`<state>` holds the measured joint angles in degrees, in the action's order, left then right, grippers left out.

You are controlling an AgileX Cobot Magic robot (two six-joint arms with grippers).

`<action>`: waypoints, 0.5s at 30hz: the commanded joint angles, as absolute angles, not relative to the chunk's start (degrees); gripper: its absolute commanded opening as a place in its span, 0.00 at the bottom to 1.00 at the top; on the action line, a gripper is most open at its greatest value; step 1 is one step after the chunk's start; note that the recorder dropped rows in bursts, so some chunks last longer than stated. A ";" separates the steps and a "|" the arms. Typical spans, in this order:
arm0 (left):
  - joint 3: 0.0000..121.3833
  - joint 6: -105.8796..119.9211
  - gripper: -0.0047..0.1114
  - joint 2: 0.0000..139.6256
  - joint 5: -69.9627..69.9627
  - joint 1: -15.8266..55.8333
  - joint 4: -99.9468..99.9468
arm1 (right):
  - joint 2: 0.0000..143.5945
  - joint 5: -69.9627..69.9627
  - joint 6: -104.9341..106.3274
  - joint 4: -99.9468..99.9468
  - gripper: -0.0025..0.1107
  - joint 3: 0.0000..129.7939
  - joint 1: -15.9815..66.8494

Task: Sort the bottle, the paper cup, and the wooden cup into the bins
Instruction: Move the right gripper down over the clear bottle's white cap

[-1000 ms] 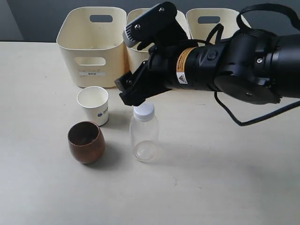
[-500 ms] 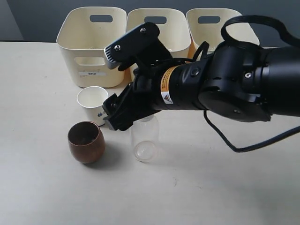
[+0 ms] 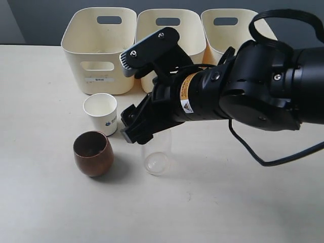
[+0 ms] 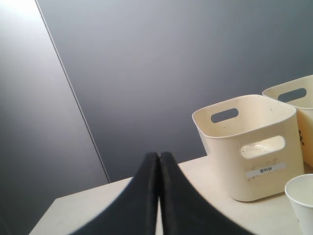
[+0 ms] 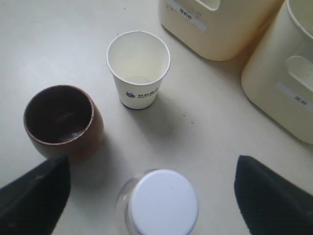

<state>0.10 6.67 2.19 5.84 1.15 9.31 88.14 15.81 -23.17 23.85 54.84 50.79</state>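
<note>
The clear bottle (image 3: 156,158) stands upright on the table, its white cap (image 5: 162,203) hidden in the exterior view by my right gripper (image 3: 143,129). That gripper (image 5: 156,196) is open, its two dark fingers well apart on either side of the cap and not touching it. The white paper cup (image 3: 100,114) (image 5: 138,68) stands to the bottle's left. In front of the paper cup sits the brown wooden cup (image 3: 92,153) (image 5: 61,120). Three cream bins (image 3: 99,48) line the back. My left gripper (image 4: 159,155) is shut on nothing, off to the left of the bins.
The right arm's black body (image 3: 253,88) hangs over the table's middle and right, partly covering the middle bin (image 3: 172,23) and right bin (image 3: 228,23). The left wrist view catches the left bin (image 4: 249,142) and the paper cup's rim (image 4: 301,193).
My right gripper has come down and leftward over the bottle, so its fingers now flank the cap, which is hidden in the exterior view. The cups and the bottle have not moved.
</note>
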 commanded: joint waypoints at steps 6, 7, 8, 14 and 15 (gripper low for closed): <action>0.00 6.54 0.04 2.05 6.10 1.24 9.34 | 87.63 16.86 -22.77 22.93 0.78 55.15 50.88; 0.00 6.54 0.04 2.05 6.10 1.24 9.34 | 87.63 17.06 -22.77 22.81 0.78 55.15 50.88; 0.00 6.54 0.04 2.05 6.10 1.24 9.34 | 87.73 17.26 -22.77 22.81 0.78 55.15 50.88; 0.00 6.54 0.04 2.05 6.10 1.24 9.34 | 89.37 16.78 -22.89 22.81 0.78 55.15 50.88; 0.00 6.54 0.04 2.05 6.10 1.24 9.34 | 89.50 16.46 -22.89 22.93 0.78 55.15 50.88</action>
